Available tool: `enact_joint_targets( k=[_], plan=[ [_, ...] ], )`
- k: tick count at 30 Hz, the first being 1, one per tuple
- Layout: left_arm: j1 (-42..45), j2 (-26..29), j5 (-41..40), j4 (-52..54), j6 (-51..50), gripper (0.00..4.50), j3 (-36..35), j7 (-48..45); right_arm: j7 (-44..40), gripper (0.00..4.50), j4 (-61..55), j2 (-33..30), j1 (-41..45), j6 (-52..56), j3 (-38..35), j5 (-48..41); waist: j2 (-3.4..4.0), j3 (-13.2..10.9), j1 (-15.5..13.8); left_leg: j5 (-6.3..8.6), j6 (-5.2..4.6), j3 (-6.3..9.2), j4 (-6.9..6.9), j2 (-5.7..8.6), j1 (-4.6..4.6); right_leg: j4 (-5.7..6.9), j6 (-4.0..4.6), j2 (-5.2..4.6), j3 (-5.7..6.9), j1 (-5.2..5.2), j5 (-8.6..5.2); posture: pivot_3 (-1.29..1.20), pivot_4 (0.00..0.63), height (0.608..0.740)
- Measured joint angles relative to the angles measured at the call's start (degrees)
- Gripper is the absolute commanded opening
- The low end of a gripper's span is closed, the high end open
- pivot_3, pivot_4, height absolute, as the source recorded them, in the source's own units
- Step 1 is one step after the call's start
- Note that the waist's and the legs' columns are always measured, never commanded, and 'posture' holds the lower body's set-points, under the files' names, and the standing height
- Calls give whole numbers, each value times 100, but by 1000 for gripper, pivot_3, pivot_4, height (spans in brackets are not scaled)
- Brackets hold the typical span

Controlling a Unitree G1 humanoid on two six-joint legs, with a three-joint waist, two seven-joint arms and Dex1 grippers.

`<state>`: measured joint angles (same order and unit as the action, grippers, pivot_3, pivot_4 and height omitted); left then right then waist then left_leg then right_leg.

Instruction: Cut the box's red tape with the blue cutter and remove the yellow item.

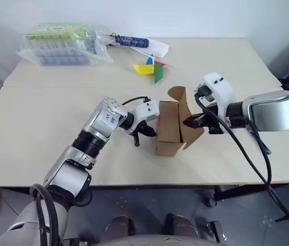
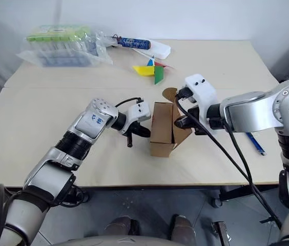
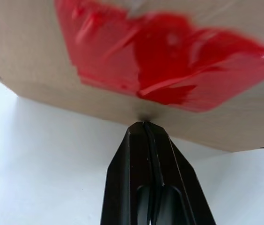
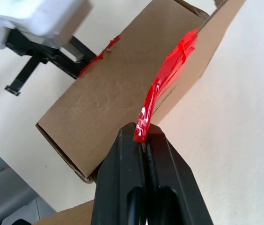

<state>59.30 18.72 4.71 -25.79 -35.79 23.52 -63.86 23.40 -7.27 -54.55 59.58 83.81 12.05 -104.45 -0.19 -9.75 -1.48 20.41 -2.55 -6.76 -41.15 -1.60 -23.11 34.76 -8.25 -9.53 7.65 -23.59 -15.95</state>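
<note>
Left arm reaching forward and inward from the lower left, forearm angled down, wrist bent toward the centre. Left end effector (image 1: 145, 132) pointing downward and to the right, black fingers (image 3: 143, 154) pressed together, tips touching the side of the box (image 1: 169, 128). Right arm extended in from the right edge, forearm roughly level, wrist rolled, black cable looping from it. Right end effector (image 1: 191, 122) aimed to the left and slightly down, fingers (image 4: 136, 154) clamped together, pinching a strip of the red tape (image 4: 162, 89).
</note>
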Motion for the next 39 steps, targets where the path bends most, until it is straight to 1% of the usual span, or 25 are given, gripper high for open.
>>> enact_joint_targets(
  k=[6,8,12,15,20,26,29,31,35,39],
  plan=[
    [-111,114,-68,66,-150,0,-110,35,75,22,90,-98,232,-66,332,-136,-1,0,20,1,-1,-12,5,-5,0,-8,-1,1,11,-4,0,0,150,740],
    [-112,295,-209,89,-268,0,-251,-25,58,22,101,-99,278,-65,379,-125,-1,-1,33,1,0,-13,6,-8,-1,-8,-1,2,10,-7,0,0,150,740],
    [-64,829,-516,116,-528,0,-692,-264,58,22,175,-135,309,-10,525,60,-1,-1,75,3,4,-15,11,-10,-2,-5,-1,4,11,-14,0,0,150,740],
    [133,1137,-887,165,-817,0,-1065,-490,52,22,239,-138,313,39,593,195,-3,-6,128,4,6,-12,16,-9,-11,-3,-1,5,16,-22,0,0,150,740],
    [470,1139,-1364,365,-1198,0,-1458,-558,-89,22,254,-66,304,241,842,233,-1,-15,133,8,11,-14,19,-5,-19,-2,-7,5,27,-25,3,0,150,740],
    [477,931,-1911,1073,-1670,0,-1471,-509,-142,22,273,-38,357,263,851,288,-1,-20,143,9,13,-15,20,-5,-19,-1,-9,7,32,-26,3,0,150,740],
    [468,924,-2236,1315,-2024,0,-1500,-506,-136,22,273,-38,420,264,851,291,-1,-27,153,8,15,-15,20,-5,-19,-3,-9,10,31,-27,3,0,150,740],
    [444,967,-2415,1524,-2211,0,-1517,-515,-129,22,277,-39,437,263,851,290,-2,-28,155,9,16,-15,20,-5,-18,-2,-9,12,31,-28,3,0,150,740],
    [67,1314,-2619,2018,-2423,0,-1327,-621,-82,22,299,-143,513,261,851,213,4,-31,155,10,19,-14,21,-5,-18,-1,-9,13,28,-32,3,0,150,740],
    [-129,1366,-2599,2050,-2380,0,-1084,-495,9,22,302,-264,679,216,851,-23,0,-35,131,9,19,-15,17,-5,-21,-3,-9,12,25,-31,3,0,150,740]
  ],
)
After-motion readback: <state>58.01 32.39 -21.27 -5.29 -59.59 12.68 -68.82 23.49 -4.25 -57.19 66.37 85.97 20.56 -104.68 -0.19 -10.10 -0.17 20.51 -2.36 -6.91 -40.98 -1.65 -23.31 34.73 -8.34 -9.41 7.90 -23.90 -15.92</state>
